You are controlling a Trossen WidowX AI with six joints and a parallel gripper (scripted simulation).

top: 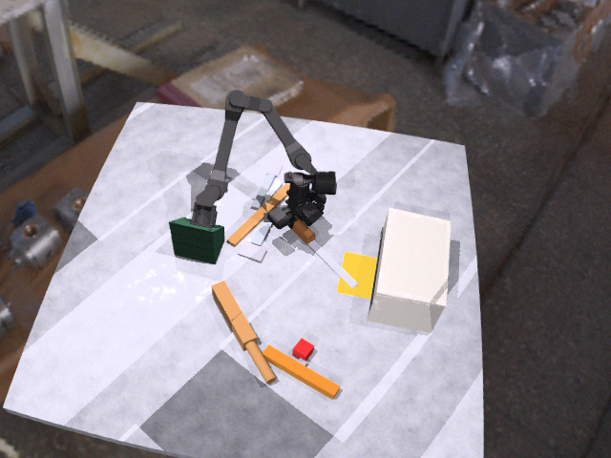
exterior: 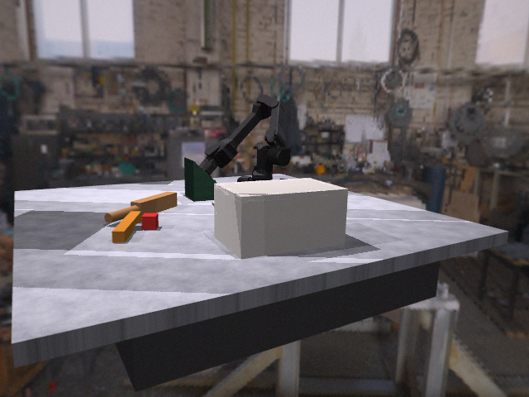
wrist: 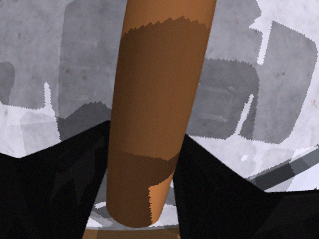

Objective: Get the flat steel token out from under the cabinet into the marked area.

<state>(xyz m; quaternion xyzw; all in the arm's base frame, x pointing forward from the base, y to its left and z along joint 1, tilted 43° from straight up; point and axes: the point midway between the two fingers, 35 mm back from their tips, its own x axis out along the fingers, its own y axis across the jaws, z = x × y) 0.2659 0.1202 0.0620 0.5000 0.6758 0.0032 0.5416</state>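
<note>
My gripper [top: 294, 219] [wrist: 144, 134] is shut on the brown handle [top: 304, 231] [wrist: 157, 95] of a tool with a long thin pale blade [top: 331, 261]. In the top view the blade points toward the cabinet, and its tip shows over the yellow marked area [top: 362, 268]. I cannot tell whether the tip touches the table. The cream cabinet [top: 416, 256] [exterior: 290, 222] stands just beyond the marked area. The steel token is not visible; the vent slots do not show either. In the exterior view the cabinet hides the tool and the marked area.
A wooden piece with a round handle [top: 231, 315] [exterior: 154, 202] lies near an orange bar [top: 302, 372] [exterior: 126, 227] and a red cube [top: 303, 348] [exterior: 150, 221]. Another orange strip [top: 251, 221] and several pale flat pieces lie near the gripper. A green block [top: 196, 242] [exterior: 197, 181] stands at the arm's base.
</note>
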